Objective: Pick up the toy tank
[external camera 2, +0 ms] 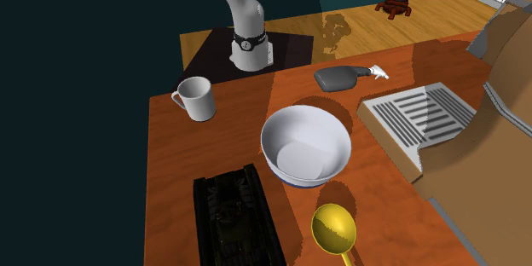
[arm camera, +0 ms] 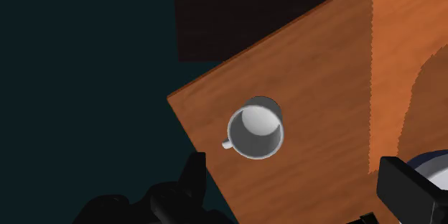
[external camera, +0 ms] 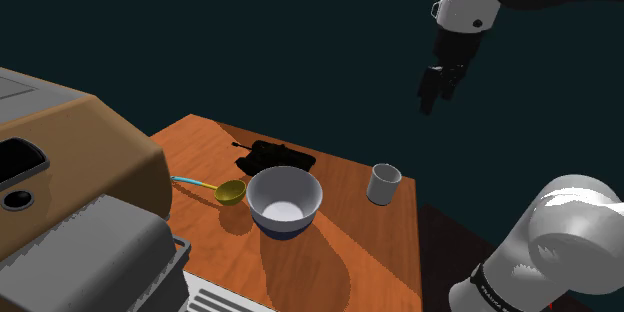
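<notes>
The toy tank (external camera: 270,155) is black and lies on the wooden table (external camera: 360,250) near its far edge, behind a white bowl (external camera: 285,200). In the second exterior view the tank (external camera 2: 237,222) lies at the near edge, beside the bowl (external camera 2: 305,145). My black gripper (external camera: 437,88) hangs high in the air off to the shoulder view's right of the tank, above and beyond a white mug (external camera: 383,183). In the wrist view my gripper (arm camera: 298,187) is open, its fingers far apart and empty, with the mug (arm camera: 255,129) below and between them.
A yellow spoon (external camera: 225,192) with a teal handle lies beside the bowl. A brown appliance (external camera: 70,160) and a grey rack (external camera 2: 422,119) stand at one end of the table. A dark grey scoop-like object (external camera 2: 337,78) lies near the robot's stand. The mug (external camera 2: 196,100) sits near the table's corner.
</notes>
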Robot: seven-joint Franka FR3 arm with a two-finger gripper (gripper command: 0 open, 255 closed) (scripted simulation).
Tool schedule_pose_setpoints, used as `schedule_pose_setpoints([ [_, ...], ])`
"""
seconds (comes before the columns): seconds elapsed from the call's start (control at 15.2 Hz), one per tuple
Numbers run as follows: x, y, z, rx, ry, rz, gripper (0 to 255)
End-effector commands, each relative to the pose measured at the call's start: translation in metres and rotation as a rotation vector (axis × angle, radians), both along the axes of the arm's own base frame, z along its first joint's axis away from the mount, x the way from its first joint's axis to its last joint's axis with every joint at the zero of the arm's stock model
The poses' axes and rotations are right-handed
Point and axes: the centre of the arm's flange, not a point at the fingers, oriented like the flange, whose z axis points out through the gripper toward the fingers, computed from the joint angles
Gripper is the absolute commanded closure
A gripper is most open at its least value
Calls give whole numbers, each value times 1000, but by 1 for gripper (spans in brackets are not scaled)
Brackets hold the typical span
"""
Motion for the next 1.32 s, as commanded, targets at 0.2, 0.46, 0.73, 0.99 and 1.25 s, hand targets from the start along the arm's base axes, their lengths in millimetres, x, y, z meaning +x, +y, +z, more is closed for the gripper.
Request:
schedule_pose_setpoints([
  [0.2, 35, 5, -19, 9, 14, 31, 0],
  [0.46, 82, 13, -46, 21, 34, 72, 0],
  [0.73, 128, 24, -73, 34, 53, 112, 0],
  [0.99, 172, 37, -100, 46, 72, 153, 0],
  [1.25, 216, 52, -129, 58, 92, 194, 0],
])
